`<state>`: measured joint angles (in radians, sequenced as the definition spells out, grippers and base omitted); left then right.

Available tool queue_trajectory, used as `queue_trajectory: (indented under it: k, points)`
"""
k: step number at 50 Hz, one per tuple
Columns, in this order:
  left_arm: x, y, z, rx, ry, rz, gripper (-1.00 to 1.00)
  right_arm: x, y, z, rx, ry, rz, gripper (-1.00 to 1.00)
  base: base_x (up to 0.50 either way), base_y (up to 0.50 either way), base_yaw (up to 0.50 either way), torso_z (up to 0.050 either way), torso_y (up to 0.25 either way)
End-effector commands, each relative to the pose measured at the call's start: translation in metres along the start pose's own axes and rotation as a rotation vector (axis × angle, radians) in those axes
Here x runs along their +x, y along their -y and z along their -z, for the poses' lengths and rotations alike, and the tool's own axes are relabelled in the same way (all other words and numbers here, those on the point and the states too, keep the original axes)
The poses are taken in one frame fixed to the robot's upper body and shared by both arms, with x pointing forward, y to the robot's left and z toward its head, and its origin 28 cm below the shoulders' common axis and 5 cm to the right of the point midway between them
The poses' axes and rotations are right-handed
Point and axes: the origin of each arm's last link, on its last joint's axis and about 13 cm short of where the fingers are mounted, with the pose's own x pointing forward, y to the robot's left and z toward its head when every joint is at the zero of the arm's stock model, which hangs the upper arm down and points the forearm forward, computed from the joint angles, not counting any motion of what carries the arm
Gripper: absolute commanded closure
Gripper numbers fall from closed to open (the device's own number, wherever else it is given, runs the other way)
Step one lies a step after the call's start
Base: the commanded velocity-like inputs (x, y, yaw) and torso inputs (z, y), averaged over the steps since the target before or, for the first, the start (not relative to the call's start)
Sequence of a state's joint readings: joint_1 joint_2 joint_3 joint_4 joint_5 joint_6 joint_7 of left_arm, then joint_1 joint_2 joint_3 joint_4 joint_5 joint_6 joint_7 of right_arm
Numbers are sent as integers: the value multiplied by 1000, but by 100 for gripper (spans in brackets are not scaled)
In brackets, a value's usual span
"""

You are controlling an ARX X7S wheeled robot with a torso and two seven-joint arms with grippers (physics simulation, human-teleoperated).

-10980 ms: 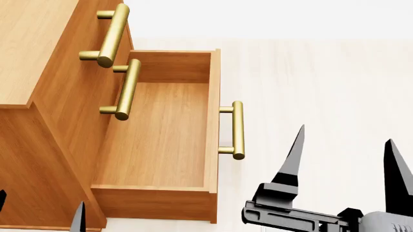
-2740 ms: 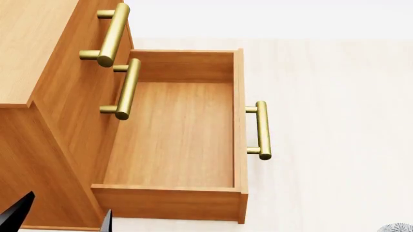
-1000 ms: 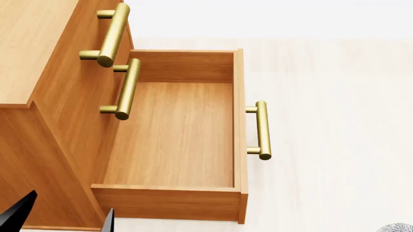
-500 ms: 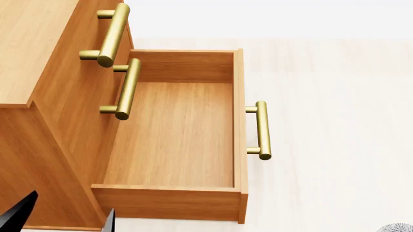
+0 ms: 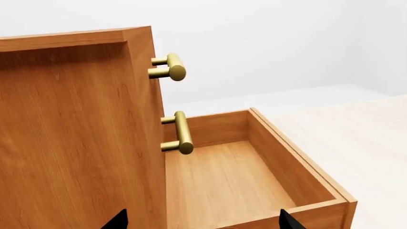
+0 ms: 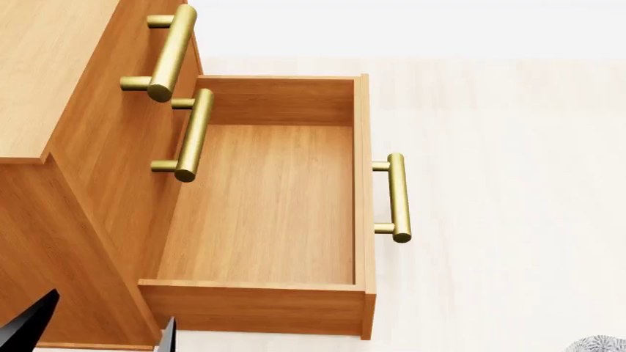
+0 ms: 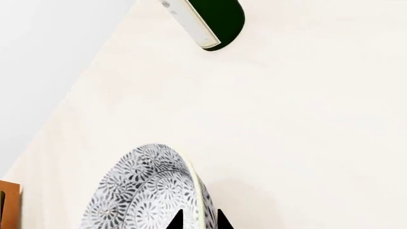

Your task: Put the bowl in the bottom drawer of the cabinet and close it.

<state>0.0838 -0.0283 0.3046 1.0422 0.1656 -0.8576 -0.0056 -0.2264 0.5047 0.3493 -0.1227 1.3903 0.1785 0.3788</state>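
Down at the near right, the right gripper (image 7: pixel 196 220) has its two dark fingertips pinched close on the rim of the bowl (image 7: pixel 149 191), one tip just inside the wall and one just outside, so it is clenched on that rim. In the wrist view the bowl shows its grey floral pattern, with pale floor all around it; in the head view only a sliver of the bowl (image 6: pixel 600 345) shows at the near right corner, well apart from the cabinet. Farther off across the floor lies a dark green bottle with a white label (image 7: pixel 207 21), only partly in view. On the other side, the left gripper (image 5: pixel 202 220) hangs with its two black tips spread wide apart, released and holding nothing, near the side of the cabinet (image 6: pixel 59 183) and the near end of the bottom drawer (image 6: pixel 264 205). That drawer stands pulled out to the right, its wooden floor bare, its brass handle (image 6: pixel 396 196) on the front facing right. Above it, the two upper handles (image 6: pixel 171 55) sit against shut drawer fronts.
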Motion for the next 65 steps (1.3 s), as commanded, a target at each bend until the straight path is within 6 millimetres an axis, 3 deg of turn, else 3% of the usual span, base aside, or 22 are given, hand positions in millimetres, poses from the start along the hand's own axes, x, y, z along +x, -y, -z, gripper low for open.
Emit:
queue_trajectory:
  k: [1,17,32,42,53,65]
  points:
    - [0,-2,-2,-8,16,-15,-100,2,1,6,3,-14,-35,100,0,0,0,0,0]
    - [0,-3,-2,-8,17,-17,-100,-5,-10,-3,-2,-1,-66,100,0,0,0,0,0]
    - [0,-3,-2,-8,20,-18,-100,-18,-68,-35,-47,48,-230,100,0,0,0,0,0]
    - [0,-3,-2,-9,19,-18,-100,-15,-96,-48,-86,68,-284,100,0,0,0,0,0]
    - [1,-4,-2,-11,21,-19,-100,-13,-140,-74,-138,114,-350,100,0,0,0,0,1]
    - [1,-4,-2,-11,20,-20,-100,-7,-183,-90,-238,145,-394,100,0,0,0,0,0]
